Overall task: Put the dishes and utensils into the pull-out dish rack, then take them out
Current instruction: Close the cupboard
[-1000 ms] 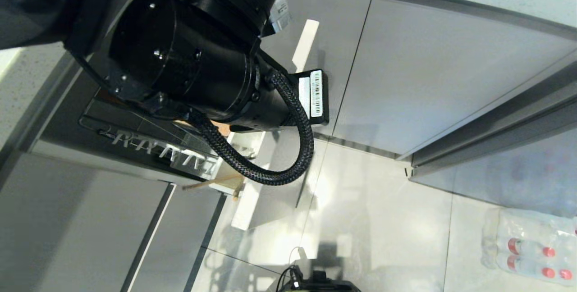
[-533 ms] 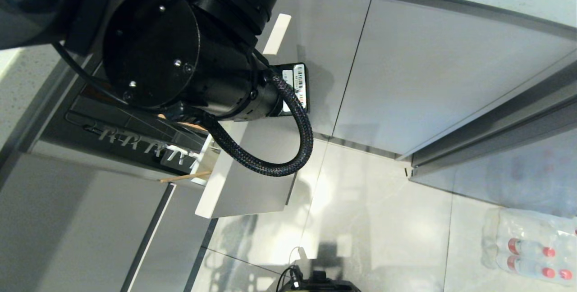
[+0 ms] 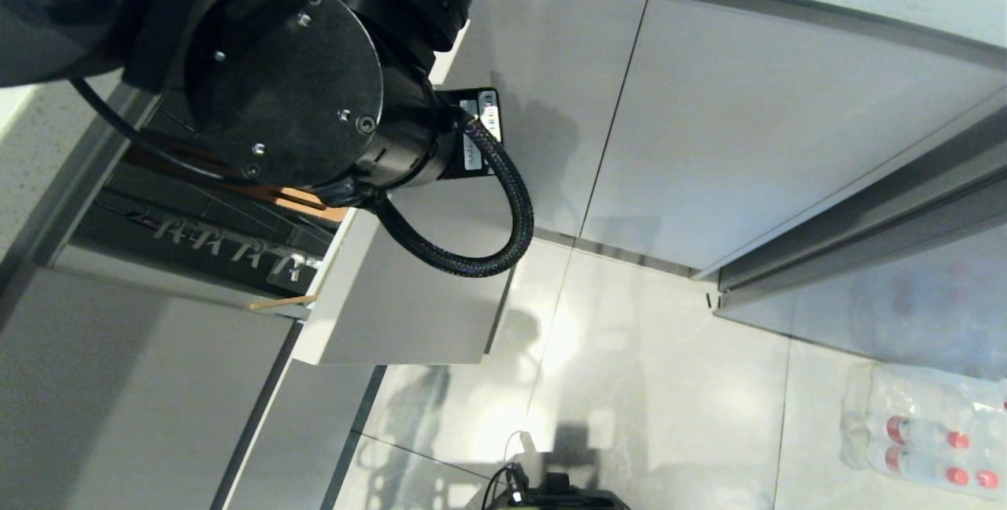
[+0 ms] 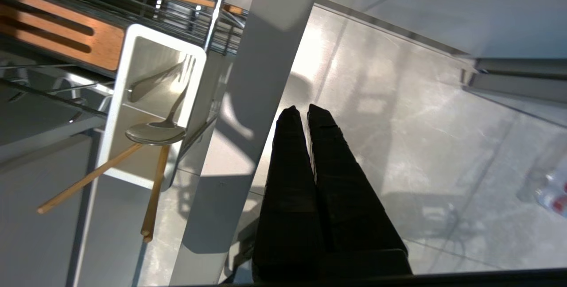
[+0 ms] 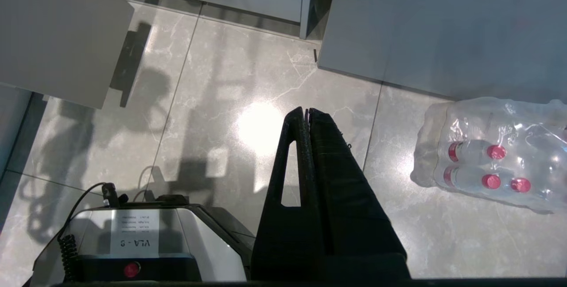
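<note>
We can't see most of the pull-out dish rack (image 3: 236, 246) in head view; the left arm (image 3: 291, 85) blocks it. Chopsticks (image 3: 283, 303): only one tip shows there. Spoon (image 4: 175, 101) sits partly inside the utensil cup (image 4: 128, 101). Bottle pack (image 5: 496, 154) cut off at edge.

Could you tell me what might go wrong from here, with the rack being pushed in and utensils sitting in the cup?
1. The chopsticks lean far out of the utensil cup and could catch on the neighbouring cabinet front as the rack slides in, or tip out.
2. The shut left gripper only presses beside the narrow cabinet front; it might slip off the edge.
</note>
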